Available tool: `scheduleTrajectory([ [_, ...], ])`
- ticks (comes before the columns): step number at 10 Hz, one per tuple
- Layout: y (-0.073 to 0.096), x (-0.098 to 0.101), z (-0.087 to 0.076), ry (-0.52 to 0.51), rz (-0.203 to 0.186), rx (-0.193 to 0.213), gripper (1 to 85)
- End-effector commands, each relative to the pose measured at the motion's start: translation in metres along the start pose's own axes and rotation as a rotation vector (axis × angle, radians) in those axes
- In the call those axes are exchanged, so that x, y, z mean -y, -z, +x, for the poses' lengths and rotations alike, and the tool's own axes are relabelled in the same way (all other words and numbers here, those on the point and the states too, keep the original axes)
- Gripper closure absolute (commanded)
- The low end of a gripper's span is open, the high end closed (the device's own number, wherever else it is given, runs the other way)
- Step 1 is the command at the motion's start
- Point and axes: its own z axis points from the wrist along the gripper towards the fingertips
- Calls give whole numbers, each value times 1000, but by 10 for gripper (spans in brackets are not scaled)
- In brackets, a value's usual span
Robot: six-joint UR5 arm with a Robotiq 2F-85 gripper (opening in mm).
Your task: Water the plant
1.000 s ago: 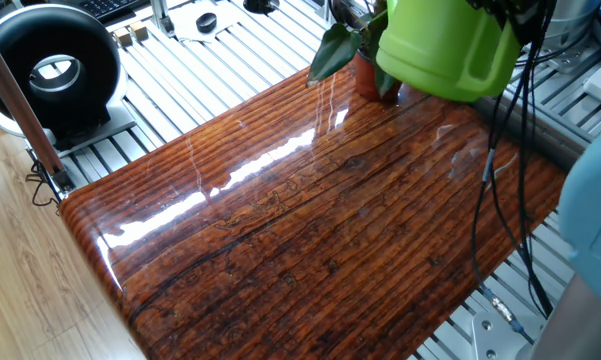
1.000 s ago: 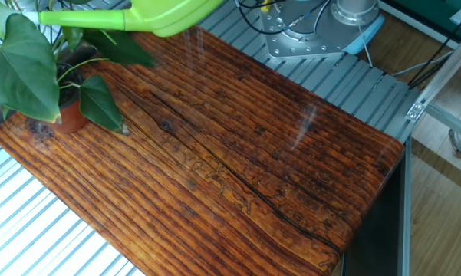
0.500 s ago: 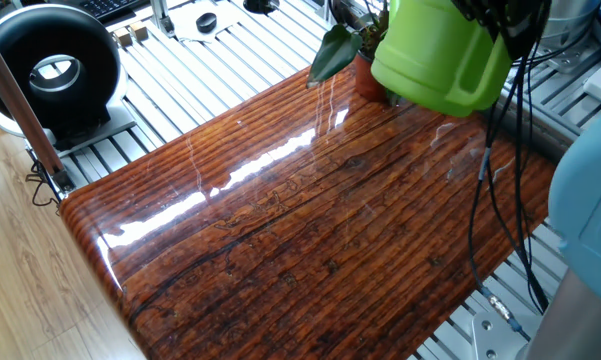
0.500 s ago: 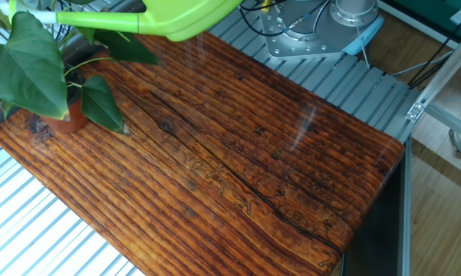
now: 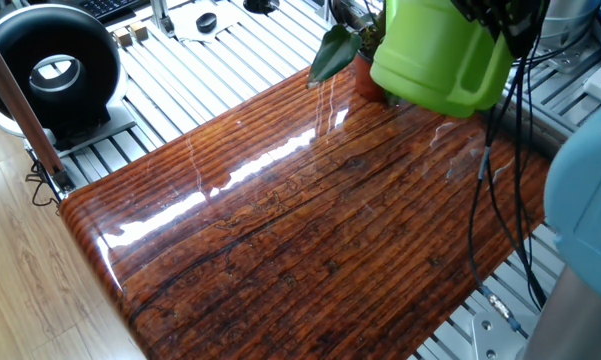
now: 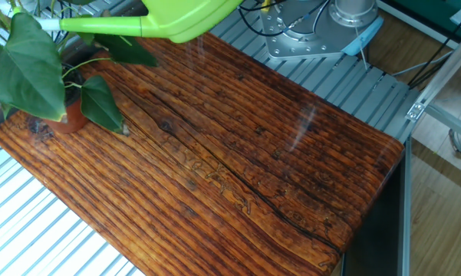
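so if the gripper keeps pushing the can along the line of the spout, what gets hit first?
Probably the plant: the spout of the watering can points at its upper leaves and already reaches them. The gripper itself is in view at the can's handle, and how near the leaves are in depth is unclear.

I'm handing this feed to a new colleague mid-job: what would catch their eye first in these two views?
The lime-green watering can held in the air at the far corner of the table, its spout reaching over the plant. The plant's broad dark leaves and small terracotta pot stand at that corner of the glossy striped wooden table. A black round device sits off the table on the left.
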Motion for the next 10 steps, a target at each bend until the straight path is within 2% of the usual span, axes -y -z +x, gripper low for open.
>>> scheduleTrajectory([
  [1,-1,13,18,13,14,-22,843],
  [3,-5,27,21,48,16,-17,843],
  [6,-8,31,19,67,-7,-4,843],
  [10,-13,18,15,113,-66,44,843],
])
